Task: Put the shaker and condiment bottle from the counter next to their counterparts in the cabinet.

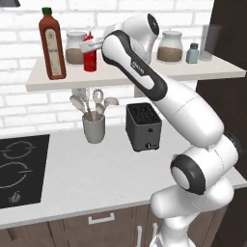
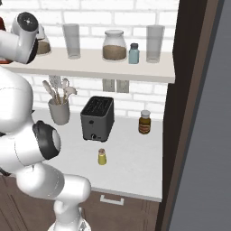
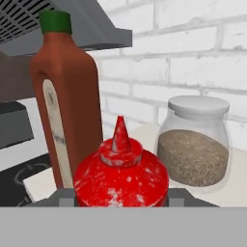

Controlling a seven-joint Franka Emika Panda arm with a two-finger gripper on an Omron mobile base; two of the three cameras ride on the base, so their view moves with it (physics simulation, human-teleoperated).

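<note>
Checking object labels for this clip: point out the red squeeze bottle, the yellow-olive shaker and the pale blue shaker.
red squeeze bottle (image 1: 89, 59): left base view, on its body.
yellow-olive shaker (image 2: 102, 157): right base view, on its body.
pale blue shaker (image 2: 133, 54): right base view, on its body.

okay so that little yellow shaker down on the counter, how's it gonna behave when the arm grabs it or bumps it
The shaker looks small and rigid, so probably light and firm to grip. It stands upright on a narrow base on the counter, so a nudge might tip it, and its round body would likely roll.
</note>
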